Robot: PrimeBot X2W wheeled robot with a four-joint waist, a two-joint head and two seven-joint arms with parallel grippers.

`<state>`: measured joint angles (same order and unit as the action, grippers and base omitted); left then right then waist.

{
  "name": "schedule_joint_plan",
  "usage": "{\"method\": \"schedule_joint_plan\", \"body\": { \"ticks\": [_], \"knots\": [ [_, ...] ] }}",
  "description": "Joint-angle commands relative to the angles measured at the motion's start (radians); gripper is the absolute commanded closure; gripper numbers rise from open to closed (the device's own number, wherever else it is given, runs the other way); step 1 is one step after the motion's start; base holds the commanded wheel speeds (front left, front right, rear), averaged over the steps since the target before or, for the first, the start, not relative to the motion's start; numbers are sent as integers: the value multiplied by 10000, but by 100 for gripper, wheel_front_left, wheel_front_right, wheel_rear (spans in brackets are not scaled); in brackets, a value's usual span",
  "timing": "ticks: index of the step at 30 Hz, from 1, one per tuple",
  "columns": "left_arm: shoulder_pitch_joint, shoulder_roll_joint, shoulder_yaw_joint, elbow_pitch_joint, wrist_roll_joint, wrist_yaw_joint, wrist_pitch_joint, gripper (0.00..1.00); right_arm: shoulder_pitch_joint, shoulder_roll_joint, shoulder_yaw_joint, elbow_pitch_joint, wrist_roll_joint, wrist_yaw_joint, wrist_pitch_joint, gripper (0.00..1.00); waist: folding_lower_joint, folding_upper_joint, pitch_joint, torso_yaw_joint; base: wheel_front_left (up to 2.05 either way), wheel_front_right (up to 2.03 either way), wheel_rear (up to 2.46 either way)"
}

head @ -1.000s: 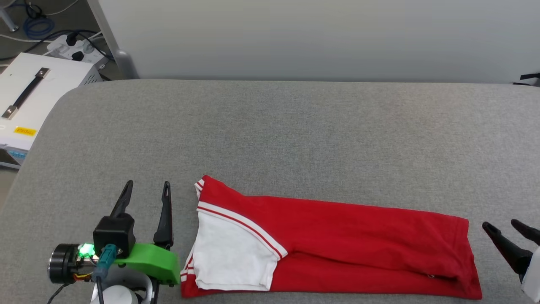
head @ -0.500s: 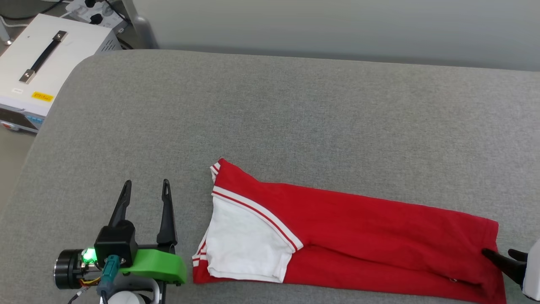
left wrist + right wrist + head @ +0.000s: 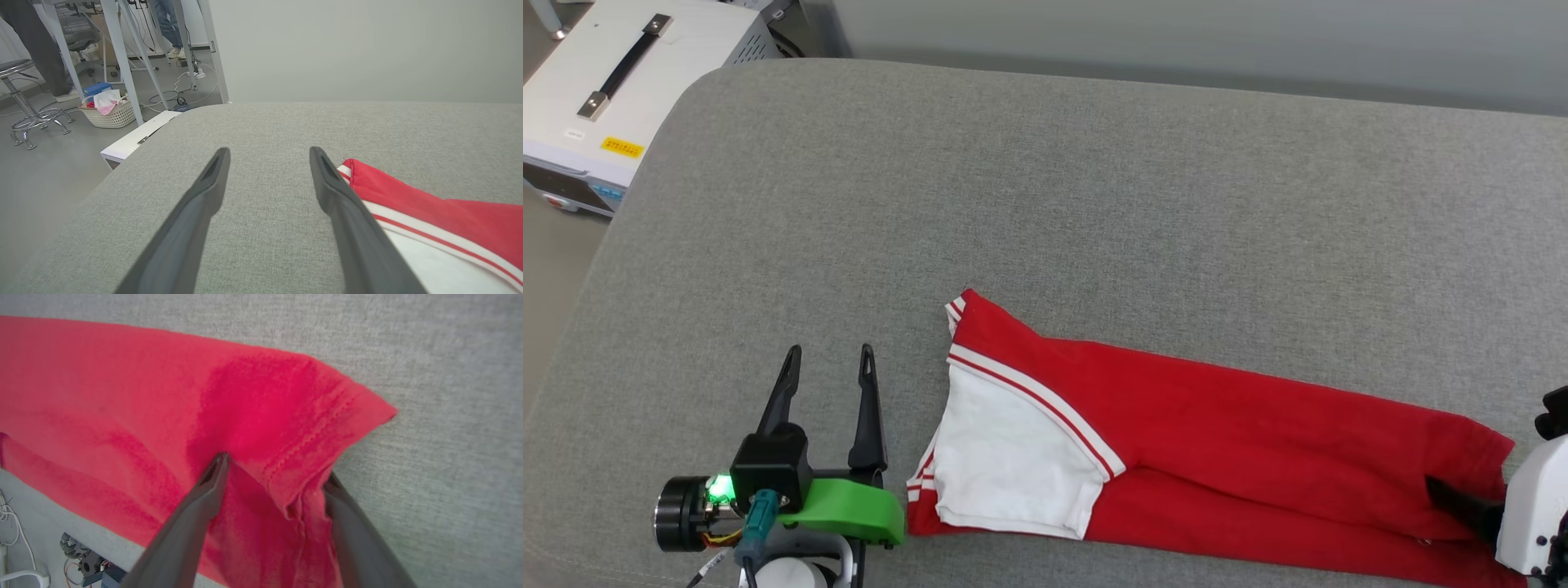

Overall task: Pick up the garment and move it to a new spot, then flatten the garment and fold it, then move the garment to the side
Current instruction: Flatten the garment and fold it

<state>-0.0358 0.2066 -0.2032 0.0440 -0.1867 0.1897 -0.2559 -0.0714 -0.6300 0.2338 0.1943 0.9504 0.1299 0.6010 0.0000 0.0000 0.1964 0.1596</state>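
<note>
At the bottom right of the head view the right gripper [image 3: 276, 467] sits with its jaws spread wide around the hem corner [image 3: 310, 441] of the garment [image 3: 1217, 425]: one finger lies on top of the red cloth, and the other is at the edge, partly under the stitched fold. Nothing is pinched yet. At the lower left the left gripper [image 3: 829, 351] is also spread wide and holds nothing, just beside the white sleeve panel [image 3: 1005, 465] and apart from it. The garment lies as a long narrow strip across the lower middle of the frame on the grey padded surface [image 3: 1094, 204], plain red face up. The step appears to be taking the hem end for the next fold. To do it well, the right fingers should probably reach past the stitching so every layer is caught, then close firmly and lift low so the strip keeps its shape. At the upper left stands a white case [image 3: 596, 90] with a black handle, shut, so its contents are hidden. Far off on the floor, in the left wrist view, a pale basket [image 3: 116, 118] holds crumpled pink-and-white cloth [image 3: 104, 100].
</note>
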Motion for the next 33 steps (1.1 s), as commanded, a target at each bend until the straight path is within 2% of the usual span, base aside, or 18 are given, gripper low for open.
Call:
{"method": "schedule_joint_plan", "body": {
  "ticks": [1, 3, 4, 5, 6, 16, 26, 29, 33],
  "knots": [
    [101, -134, 104, 51, 169, -110, -58, 0, 36, 328, 406, 94, 98, 8, 35, 0, 0, 0, -11, -30, 0, 0, 0],
    [95, -282, 239, 106, 313, -249, -58, 0, -3, 240, 572, 147, 42, 8, -37, 0, 0, 0, -22, -63, 0, 0, 0],
    [95, -335, 291, 122, 370, -300, -58, 0, -15, 186, 620, 182, -4, 8, -98, 54, 0, 0, -31, -74, 0, 0, 0],
    [97, -398, 361, 122, 441, -360, -58, 0, -27, 119, 669, 225, -47, 8, -193, 91, 0, 0, -47, -89, 0, 0, 0],
    [113, -444, 422, 127, 493, -398, -58, 0, -38, 75, 706, 258, -61, 8, -268, 100, 0, 0, -76, -115, 0, 0, 0],
    [425, -820, 956, 49, 947, -887, -59, 0, -132, -562, 514, 707, 62, 8, -1177, 100, 0, 0, -449, -362, 0, 0, 0],
    [614, -1044, 1191, 27, 1255, -1221, -59, 0, -27, -1511, -203, 2106, -209, 8, -1679, 100, 0, 0, -791, -524, 0, 0, 0],
    [678, -1084, 1246, 34, 1333, -1269, -59, 0, -73, -1542, -305, 2457, -265, 8, -1734, 100, 0, 0, -886, -560, 0, 0, 0],
    [797, -1124, 1294, 67, 1408, -1325, -59, 0, -44, -1536, -315, 2317, -115, 8, -1769, 100, 0, 0, -1027, -617, 0, 0, 0]
  ]
}}
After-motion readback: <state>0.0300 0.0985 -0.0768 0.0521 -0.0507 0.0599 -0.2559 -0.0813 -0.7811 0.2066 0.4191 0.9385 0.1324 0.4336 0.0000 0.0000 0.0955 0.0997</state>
